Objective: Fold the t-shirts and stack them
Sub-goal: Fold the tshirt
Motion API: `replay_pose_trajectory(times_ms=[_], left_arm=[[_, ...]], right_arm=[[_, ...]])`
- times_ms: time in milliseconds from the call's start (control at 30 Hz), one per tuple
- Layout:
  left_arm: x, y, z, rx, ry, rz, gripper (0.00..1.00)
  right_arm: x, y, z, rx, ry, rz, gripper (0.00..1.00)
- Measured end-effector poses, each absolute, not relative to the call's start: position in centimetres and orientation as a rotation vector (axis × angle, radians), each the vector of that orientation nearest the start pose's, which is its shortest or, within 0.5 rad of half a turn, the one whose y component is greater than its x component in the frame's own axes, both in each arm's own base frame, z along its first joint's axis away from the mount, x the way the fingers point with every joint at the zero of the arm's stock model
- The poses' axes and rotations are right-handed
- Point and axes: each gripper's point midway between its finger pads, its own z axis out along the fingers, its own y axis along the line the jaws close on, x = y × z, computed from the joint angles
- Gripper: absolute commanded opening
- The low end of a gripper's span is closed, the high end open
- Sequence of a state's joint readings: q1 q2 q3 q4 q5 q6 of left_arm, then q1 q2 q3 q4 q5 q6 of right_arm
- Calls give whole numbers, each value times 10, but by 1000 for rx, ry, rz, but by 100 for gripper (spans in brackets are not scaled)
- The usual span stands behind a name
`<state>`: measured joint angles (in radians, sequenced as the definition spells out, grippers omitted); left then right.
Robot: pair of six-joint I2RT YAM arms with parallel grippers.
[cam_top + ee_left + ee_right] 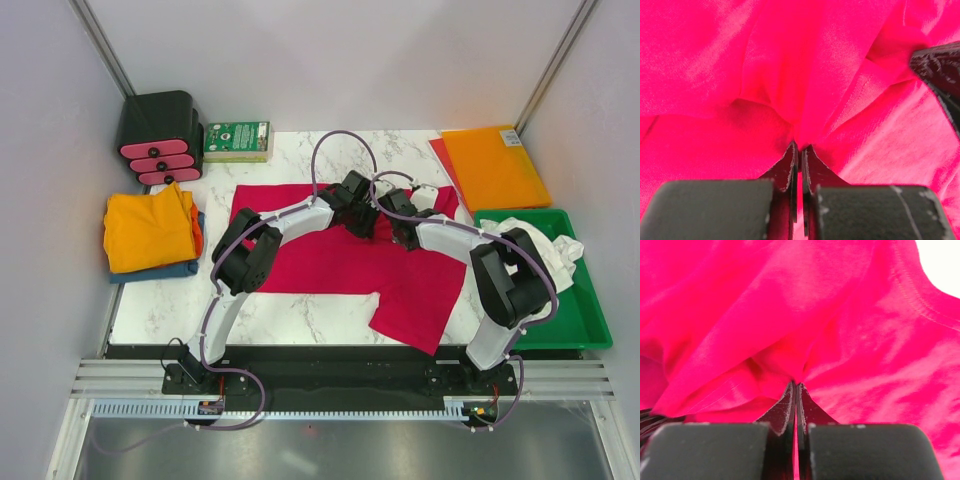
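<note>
A crimson-red t-shirt (330, 262) lies spread across the middle of the marble table, one corner hanging toward the front edge. My left gripper (362, 215) and right gripper (400, 230) meet close together over its far middle part. In the left wrist view the left gripper (801, 147) is shut on a pinched fold of the red t-shirt (790, 75). In the right wrist view the right gripper (796, 385) is shut on a gathered ridge of the same red t-shirt (805, 315). A folded golden-yellow t-shirt (148, 228) rests on a blue one (160, 270) at the left. A white t-shirt (545, 245) lies crumpled in the green tray (580, 320).
An orange plastic sheet (495, 165) lies at the back right. A black holder with pink inserts (160, 135) and a green box (237, 140) stand at the back left. The other arm's black finger (940, 75) shows at the right of the left wrist view.
</note>
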<state>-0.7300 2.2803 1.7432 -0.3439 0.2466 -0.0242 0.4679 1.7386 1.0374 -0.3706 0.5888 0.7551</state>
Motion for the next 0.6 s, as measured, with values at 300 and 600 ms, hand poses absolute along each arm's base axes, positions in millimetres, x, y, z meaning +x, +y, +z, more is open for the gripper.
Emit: replay_pose_trajectory(times_ms=[300, 600], left_arm=[[385, -403, 26, 975, 2325, -622, 2], [380, -399, 25, 977, 2335, -619, 2]], right_arm=[[355, 76, 44, 571, 2344, -367, 0], [333, 65, 47, 595, 2364, -407, 0]])
